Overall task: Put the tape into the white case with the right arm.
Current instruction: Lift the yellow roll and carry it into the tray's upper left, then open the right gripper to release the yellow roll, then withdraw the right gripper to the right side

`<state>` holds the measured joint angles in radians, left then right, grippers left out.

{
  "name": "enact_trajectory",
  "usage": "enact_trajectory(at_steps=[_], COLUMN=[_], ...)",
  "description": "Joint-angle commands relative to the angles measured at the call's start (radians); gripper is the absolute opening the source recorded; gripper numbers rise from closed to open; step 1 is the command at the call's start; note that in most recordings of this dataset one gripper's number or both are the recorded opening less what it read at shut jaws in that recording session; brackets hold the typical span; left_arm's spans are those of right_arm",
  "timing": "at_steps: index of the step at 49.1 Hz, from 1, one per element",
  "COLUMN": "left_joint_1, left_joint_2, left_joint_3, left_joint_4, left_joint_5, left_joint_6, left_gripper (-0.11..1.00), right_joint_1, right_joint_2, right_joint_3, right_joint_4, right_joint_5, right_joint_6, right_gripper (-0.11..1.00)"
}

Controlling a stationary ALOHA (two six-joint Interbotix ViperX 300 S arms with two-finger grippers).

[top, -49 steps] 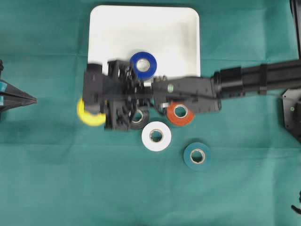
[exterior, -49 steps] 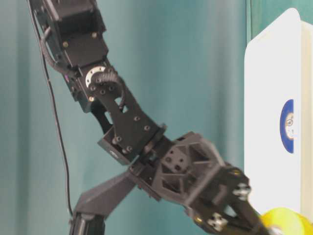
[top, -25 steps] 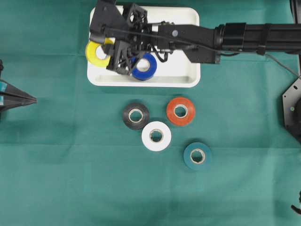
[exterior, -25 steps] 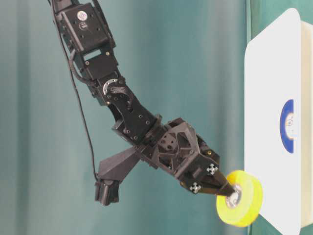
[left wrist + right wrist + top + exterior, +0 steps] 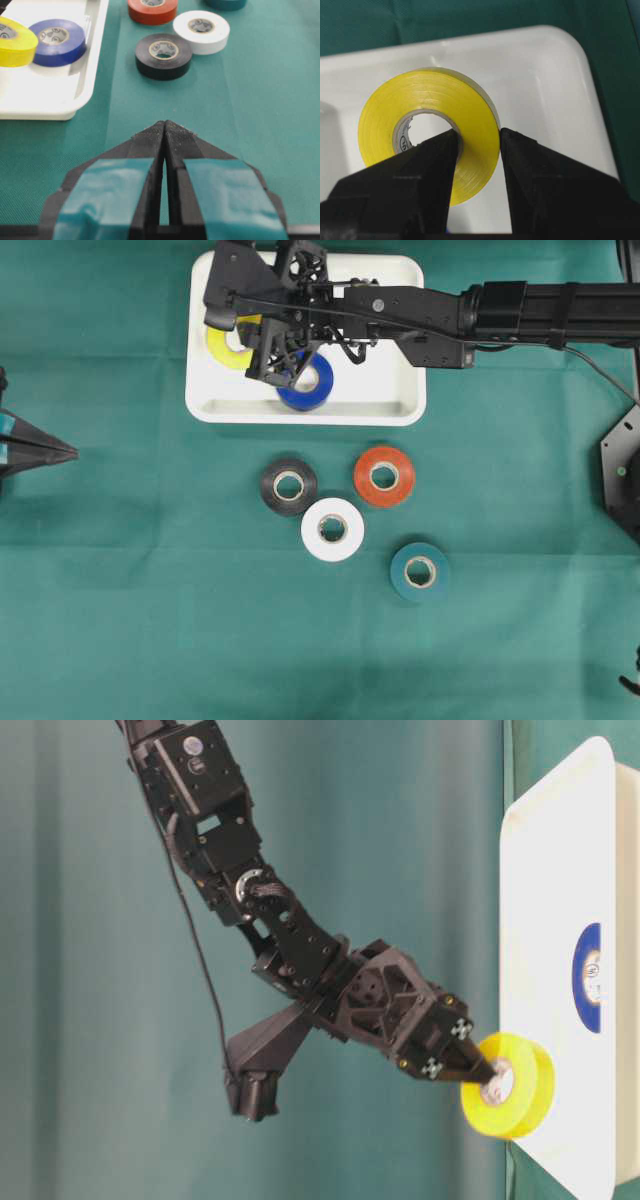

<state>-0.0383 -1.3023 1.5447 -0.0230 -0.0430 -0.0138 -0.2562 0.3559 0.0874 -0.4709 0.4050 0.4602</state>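
In the overhead view the right arm (image 5: pixel 520 315) reaches across from the right edge, its gripper (image 5: pixel 245 335) over the left part of the white case (image 5: pixel 400 390) and clamped on the yellow tape (image 5: pixel 225 348); a blue roll (image 5: pixel 312 390) lies in the case just beside it. Below the case on the green cloth (image 5: pixel 120 600) lie a black roll (image 5: pixel 289 486), an orange roll (image 5: pixel 383 476), a white roll (image 5: pixel 332 529) and a teal roll (image 5: pixel 420 571), while the left gripper (image 5: pixel 60 450) sits at the left edge. The table-level view shows the yellow tape (image 5: pixel 515 1085) held off the case (image 5: pixel 545 920), tilted, one finger (image 5: pixel 478 1070) in its core. From the left wrist, the left gripper (image 5: pixel 164 131) has its tips pressed together over the cloth. From the right wrist, one finger (image 5: pixel 432 155) sits inside the tape's (image 5: pixel 395 110) core and the other outside, pinching the wall, with the case floor (image 5: pixel 540 75) beneath.
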Motion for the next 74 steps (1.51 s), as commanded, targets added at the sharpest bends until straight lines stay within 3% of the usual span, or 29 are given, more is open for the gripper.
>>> enact_trajectory(at_steps=[1, 41, 46, 52, 54, 58, 64, 74], left_joint_1=[-0.002, -0.002, -0.002, -0.002, -0.002, -0.002, -0.002, -0.002], left_joint_2=[0.008, 0.006, 0.008, 0.008, 0.008, 0.008, 0.008, 0.008], left_joint_3=[-0.009, -0.009, -0.009, -0.009, -0.009, -0.009, -0.009, -0.009], left_joint_4=[0.0, 0.0, 0.0, 0.0, 0.0, 0.0, 0.0, 0.0], left_joint_5=[-0.005, -0.005, -0.005, -0.005, -0.005, -0.005, -0.005, -0.005], left_joint_6=[0.0, 0.0, 0.0, 0.0, 0.0, 0.0, 0.0, 0.0], left_gripper=[0.0, 0.0, 0.0, 0.0, 0.0, 0.0, 0.0, 0.0], right_joint_1=[-0.015, -0.032, -0.032, -0.032, -0.032, -0.032, -0.031, -0.032], right_joint_2=[-0.046, -0.029, -0.028, -0.029, -0.032, -0.044, -0.083, -0.202], right_joint_3=[-0.009, 0.002, 0.006, 0.009, 0.009, 0.018, 0.061, 0.219], right_joint_4=[-0.003, -0.003, -0.008, -0.008, -0.009, -0.009, -0.009, -0.009], right_joint_5=[-0.003, -0.008, -0.008, -0.008, -0.003, 0.003, 0.021, 0.028], right_joint_6=[0.003, 0.008, 0.008, 0.006, 0.006, 0.006, 0.006, 0.006], right_gripper=[0.01, 0.02, 0.19, 0.54, 0.61, 0.55, 0.55, 0.55])
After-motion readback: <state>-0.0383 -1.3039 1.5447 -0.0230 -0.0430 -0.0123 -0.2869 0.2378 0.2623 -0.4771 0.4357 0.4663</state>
